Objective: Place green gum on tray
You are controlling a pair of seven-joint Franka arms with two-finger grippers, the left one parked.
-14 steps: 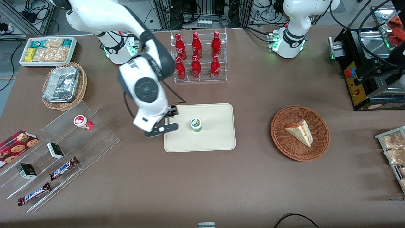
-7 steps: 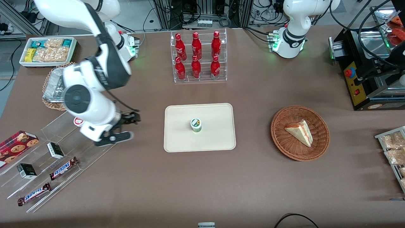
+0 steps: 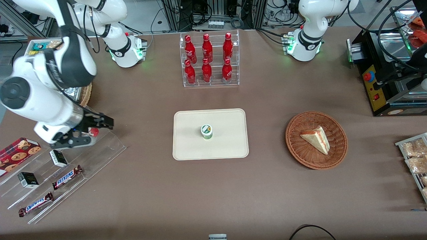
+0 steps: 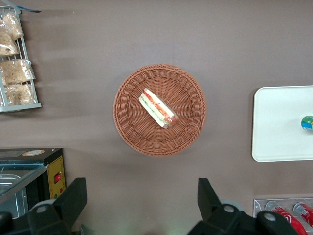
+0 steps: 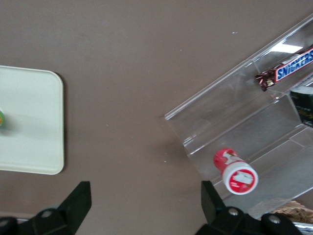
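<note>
With the green gum (image 3: 206, 131) standing upright near the middle of the tray (image 3: 230, 146), seemingly delivered, the gripper (image 3: 89, 129) hangs over the clear stepped rack (image 3: 100, 150), its fingers (image 5: 73, 205) spread wide and empty.

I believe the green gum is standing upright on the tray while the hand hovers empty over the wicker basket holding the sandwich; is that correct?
Not quite. The green gum does stand upright on the tray, but the hand, open and empty, hovers over the clear acrylic shelf beside the red gum, toward the working arm's end of the table, not over the wicker basket. The front view shows this.
</note>
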